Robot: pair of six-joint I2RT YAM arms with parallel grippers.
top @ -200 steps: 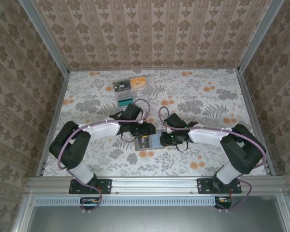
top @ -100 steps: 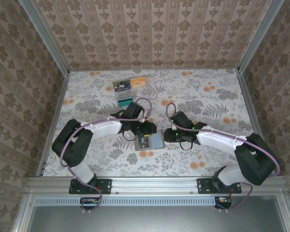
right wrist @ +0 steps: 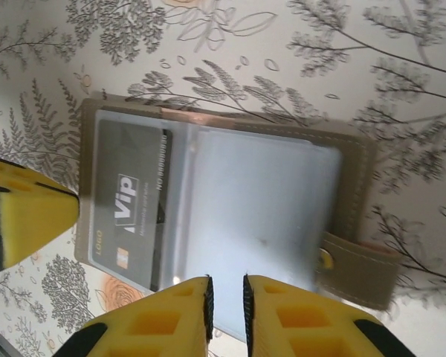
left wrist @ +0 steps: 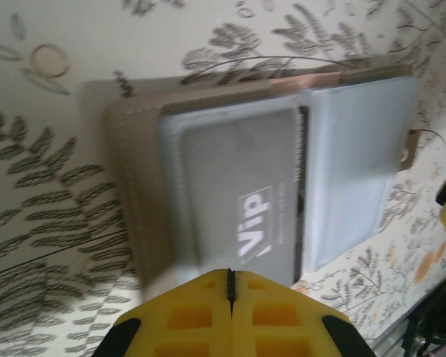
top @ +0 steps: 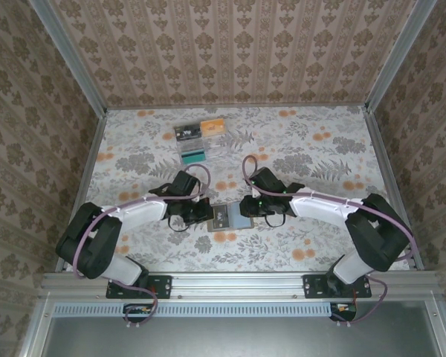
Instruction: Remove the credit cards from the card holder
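Credit card [right wrist: 126, 216] partly hidden in card holder [right wrist: 353, 193]

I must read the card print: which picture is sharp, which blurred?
Left wrist view: card holder and Vip card smeared by blur. Right wrist view: sharper, print legible, pale sheen on the clear pocket. Top external view: evenly lit, print too small to read.
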